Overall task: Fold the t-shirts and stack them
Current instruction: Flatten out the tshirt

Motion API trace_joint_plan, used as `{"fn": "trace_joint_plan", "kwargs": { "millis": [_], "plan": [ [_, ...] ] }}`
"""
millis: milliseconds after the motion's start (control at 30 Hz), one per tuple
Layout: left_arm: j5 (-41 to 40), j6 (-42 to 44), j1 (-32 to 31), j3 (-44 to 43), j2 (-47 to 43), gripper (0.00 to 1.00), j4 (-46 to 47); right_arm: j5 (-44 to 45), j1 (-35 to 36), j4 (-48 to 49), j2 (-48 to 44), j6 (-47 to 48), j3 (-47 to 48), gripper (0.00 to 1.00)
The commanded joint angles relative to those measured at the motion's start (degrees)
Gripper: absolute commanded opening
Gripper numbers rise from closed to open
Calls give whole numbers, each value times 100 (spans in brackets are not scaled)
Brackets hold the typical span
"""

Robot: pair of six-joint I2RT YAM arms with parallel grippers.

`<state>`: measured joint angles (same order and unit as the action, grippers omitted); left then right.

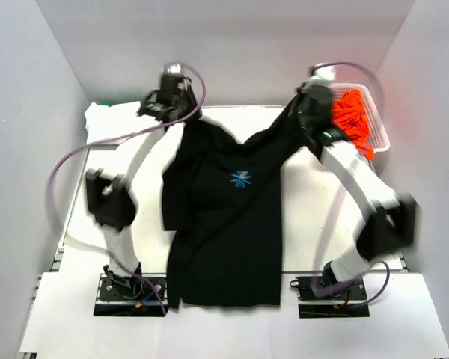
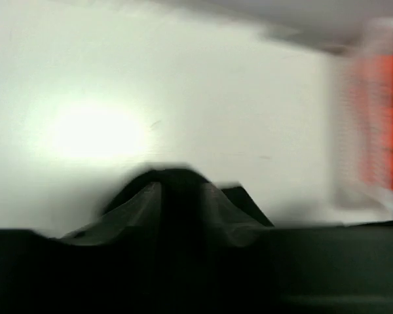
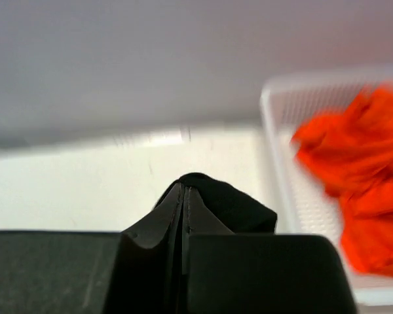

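Note:
A large black t-shirt (image 1: 224, 224) with a small white-blue mark (image 1: 241, 179) hangs stretched between both grippers over the table's middle. My left gripper (image 1: 181, 111) is opening on its far left corner; black cloth (image 2: 177, 180) shows between the fingers in the blurred left wrist view. My right gripper (image 1: 303, 112) is shut on the far right corner; cloth (image 3: 229, 203) bulges past the closed fingers. A white t-shirt (image 1: 108, 120) lies at the far left with green cloth (image 1: 114, 102) behind it. Orange t-shirts (image 1: 352, 116) fill a basket; they also show in the right wrist view (image 3: 354, 176).
A white mesh basket (image 1: 379, 127) stands at the far right by the wall, and shows in the right wrist view (image 3: 278, 104). White walls close in the table on three sides. The arm bases (image 1: 131, 288) sit at the near edge.

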<state>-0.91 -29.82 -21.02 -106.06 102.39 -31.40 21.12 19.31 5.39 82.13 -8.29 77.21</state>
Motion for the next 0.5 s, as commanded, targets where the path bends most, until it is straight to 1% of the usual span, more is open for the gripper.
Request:
{"fn": "trace_joint_plan", "kwargs": {
  "millis": [0, 33, 67, 100, 133, 167, 200, 233, 267, 300, 400, 433, 467],
  "plan": [
    [-884, -147, 413, -641, 815, 49, -1025, -266, -199, -325, 1065, -550, 741, 0],
    [-885, -147, 518, -835, 1061, 88, -1131, -362, -243, -458, 1982, -516, 1248, 2],
    [-772, -147, 572, -1029, 1525, 100, -1227, -555, -226, -1051, 2244, -480, 1792, 15],
    [-771, -147, 624, -1413, 1712, 100, -1376, -626, -252, -1266, 2507, -480, 2067, 26],
    [-771, -86, 625, -1548, 1819, 100, -1378, -697, -235, -1442, 3058, -402, 2653, 50],
    [-771, 28, 677, -1627, 1907, 100, -1378, -811, -235, -1740, 3168, -340, 2772, 59],
    [-771, 81, 678, -1628, 1960, 100, -1378, -986, -217, -1743, 3265, -226, 2791, 68],
    [-771, 82, 678, -1628, 1960, 100, -1195, -1083, -217, -1743, 3240, -225, 2765, 84],
    [-579, 204, 730, -1402, 1882, 100, -1089, -1232, -217, -1708, 3213, -217, 2669, 90],
    [-482, 205, 730, -1287, 1812, 100, -888, -1321, -200, -1690, 3091, -208, 2581, 90],
    [-156, 354, 730, -795, 1530, 100, -702, -1821, -156, -1795, 2695, -216, 2132, 90],
    [-34, 354, 730, -672, 1460, 100, -701, -2231, -147, -1900, 2590, -251, 1914, 90],
    [55, 485, 678, -409, 1329, 100, -649, -2331, -121, -1953, 2276, -304, 1642, 90]
  ]
}}
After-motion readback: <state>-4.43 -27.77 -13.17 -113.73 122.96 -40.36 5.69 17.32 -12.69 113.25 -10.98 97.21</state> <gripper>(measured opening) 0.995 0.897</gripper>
